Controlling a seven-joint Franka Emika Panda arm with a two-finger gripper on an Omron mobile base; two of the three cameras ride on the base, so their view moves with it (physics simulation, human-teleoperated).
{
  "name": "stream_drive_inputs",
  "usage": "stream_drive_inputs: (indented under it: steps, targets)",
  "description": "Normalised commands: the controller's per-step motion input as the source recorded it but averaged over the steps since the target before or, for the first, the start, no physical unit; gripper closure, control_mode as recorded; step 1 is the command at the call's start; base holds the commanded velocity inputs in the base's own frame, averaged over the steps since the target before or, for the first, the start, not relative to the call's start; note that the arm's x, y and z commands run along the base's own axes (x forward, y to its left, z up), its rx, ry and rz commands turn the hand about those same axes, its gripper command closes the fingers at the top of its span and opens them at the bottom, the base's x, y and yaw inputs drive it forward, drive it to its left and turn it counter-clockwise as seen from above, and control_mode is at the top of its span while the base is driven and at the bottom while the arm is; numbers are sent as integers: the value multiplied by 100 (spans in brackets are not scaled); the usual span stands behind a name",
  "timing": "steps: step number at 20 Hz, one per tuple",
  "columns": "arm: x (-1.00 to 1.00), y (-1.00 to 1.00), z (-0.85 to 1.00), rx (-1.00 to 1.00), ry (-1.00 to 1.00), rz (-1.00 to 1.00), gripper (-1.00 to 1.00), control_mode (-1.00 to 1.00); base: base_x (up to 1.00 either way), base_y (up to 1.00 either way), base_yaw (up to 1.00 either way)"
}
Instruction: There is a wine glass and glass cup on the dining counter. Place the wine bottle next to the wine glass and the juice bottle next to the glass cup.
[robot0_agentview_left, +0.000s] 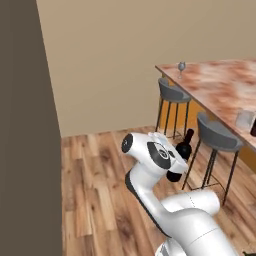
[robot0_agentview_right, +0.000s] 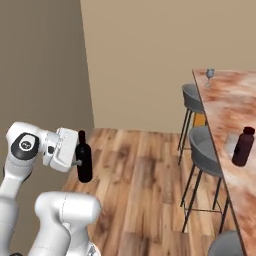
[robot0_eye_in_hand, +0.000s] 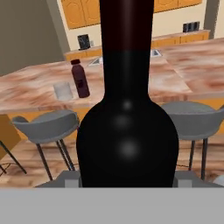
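Wooden flooring stretches under the arm, well short of the dining counter (robot0_agentview_right: 235, 130). Nearest, the gripper (robot0_agentview_right: 76, 161) holds the wine bottle (robot0_agentview_right: 84, 159) upright above the floor, its jaws pinching the black body just below the shoulder; in the hand view the bottle rises huge at twelve o'clock. Beyond it, grey stools (robot0_agentview_right: 206, 150) line the counter's near edge. On the marbled top, at about ten o'clock in the hand view, the juice bottle (robot0_eye_in_hand: 80, 79) stands just beside the glass cup (robot0_eye_in_hand: 64, 91), which looks empty; that half of the task appears done. Farthest off, at two o'clock in the right base view, the wine glass (robot0_agentview_right: 210, 76) stands alone near the counter's far corner, also seemingly empty. The step in hand looks like carrying the wine bottle over; next the base must likely close in past the stools so the arm can set the bottle beside that glass without tipping it.
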Motion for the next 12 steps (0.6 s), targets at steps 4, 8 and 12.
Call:
stream_drive_inputs:
  steps: [4, 8, 12]
  targets:
    - [0, 0, 0, 0, 0, 0, 100, 100, 94, 23, -16]
    - [0, 0, 0, 0, 0, 0, 100, 100, 94, 24, -16]
    - [0, 0, 0, 0, 0, 0, 100, 100, 92, 25, -19]
